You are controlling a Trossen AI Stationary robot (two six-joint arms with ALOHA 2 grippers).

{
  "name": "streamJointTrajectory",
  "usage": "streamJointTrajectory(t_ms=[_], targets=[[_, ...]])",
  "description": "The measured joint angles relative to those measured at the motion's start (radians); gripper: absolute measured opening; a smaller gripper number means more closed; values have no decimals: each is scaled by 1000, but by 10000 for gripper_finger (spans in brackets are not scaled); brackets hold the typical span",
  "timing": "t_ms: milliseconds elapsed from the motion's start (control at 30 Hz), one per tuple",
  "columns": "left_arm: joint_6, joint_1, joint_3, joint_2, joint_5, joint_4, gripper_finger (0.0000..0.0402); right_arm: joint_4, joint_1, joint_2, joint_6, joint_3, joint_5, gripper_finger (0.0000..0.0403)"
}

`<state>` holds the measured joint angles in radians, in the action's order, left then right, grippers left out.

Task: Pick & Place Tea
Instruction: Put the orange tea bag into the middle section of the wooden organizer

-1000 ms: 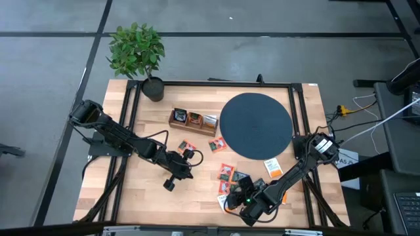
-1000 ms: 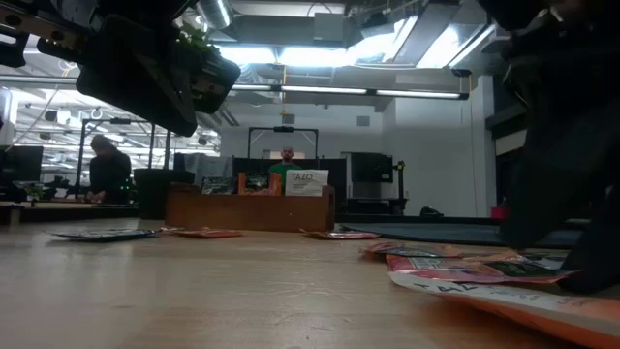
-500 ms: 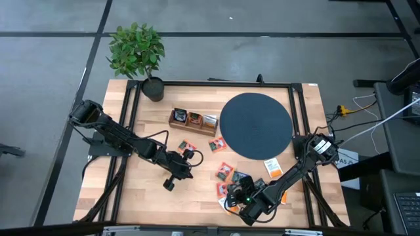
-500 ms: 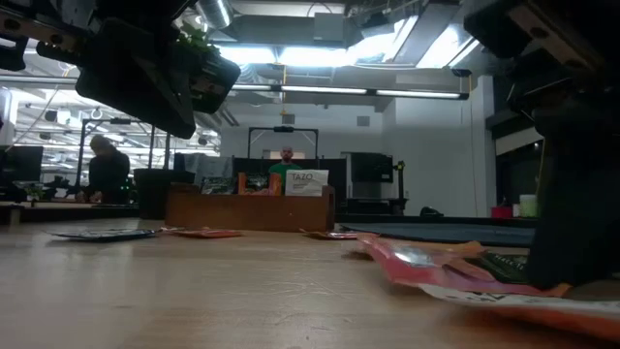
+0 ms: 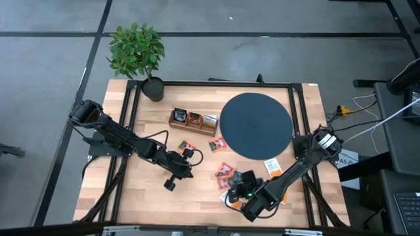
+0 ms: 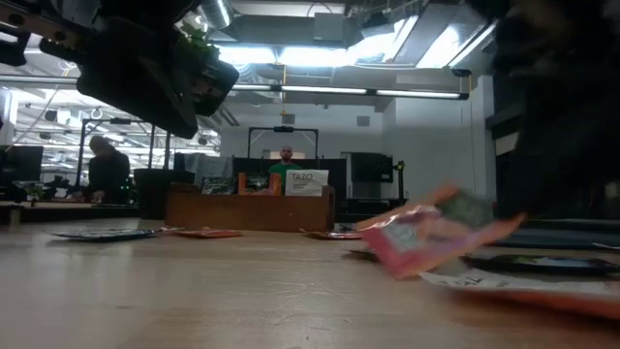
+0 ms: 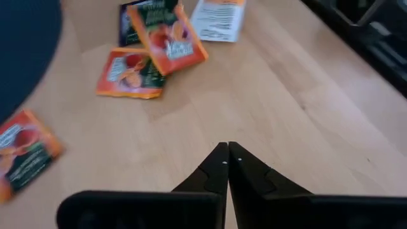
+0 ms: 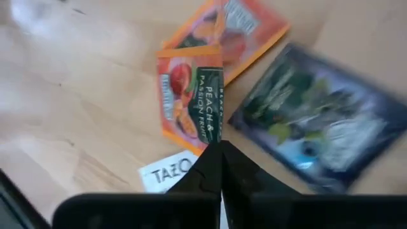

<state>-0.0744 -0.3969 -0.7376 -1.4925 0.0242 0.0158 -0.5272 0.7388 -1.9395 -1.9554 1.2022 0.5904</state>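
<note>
My right pincer (image 8: 220, 147) is pressed together on the edge of a red-orange peach sachet (image 8: 191, 95), which hangs off the fingertips above the wood. In the low view that sachet (image 6: 426, 233) is lifted clear of the surface, tilted, at the near right. Just under and beside it lie a dark sachet with green (image 8: 318, 130), another red-orange sachet (image 8: 245, 28) and a white sachet with orange (image 8: 166, 172). From above, the right pincer (image 5: 237, 190) sits at the near right part of the surface, over that small cluster of tea.

My left pincer (image 7: 227, 160) is pressed together on nothing, hanging over bare wood left of centre (image 5: 172, 182). Past it I see two red-orange sachets (image 7: 143, 63) overlapping, a white one (image 7: 219, 16) beyond them, and one more red-orange sachet (image 7: 22, 156) off to the side, near the black disc.

Outward on the wooden surface (image 5: 144, 196): a big black round disc (image 5: 256, 124) far right of centre, a long wooden compartment tray (image 5: 193, 120) just left of it with sachets standing in it, and loose sachets (image 5: 187, 147) between tray and pincers. A potted plant (image 5: 136, 52) stands at the far left corner.

Beyond the surface the low view shows a lit workshop with a person (image 6: 108, 170) at the far left and another (image 6: 285, 160) behind the tray.
</note>
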Motion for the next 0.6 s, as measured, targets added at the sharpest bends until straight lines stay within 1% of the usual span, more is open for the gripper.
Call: streamJointTrajectory(t_ms=[133,200,300,500,600], targets=[[36,0,1,12,88,5,22,-104,2,64,55,0,16,2],[36,1,1,27,116,2,32,-142,-2,92,109,0,20,2],[36,13,1,56,115,24,48,-169,-13,120,217,0,21,1],[37,51,0,107,117,102,89,-163,-48,152,474,1,12,1],[38,62,0,109,112,154,115,-159,-68,168,556,1,6,1]])
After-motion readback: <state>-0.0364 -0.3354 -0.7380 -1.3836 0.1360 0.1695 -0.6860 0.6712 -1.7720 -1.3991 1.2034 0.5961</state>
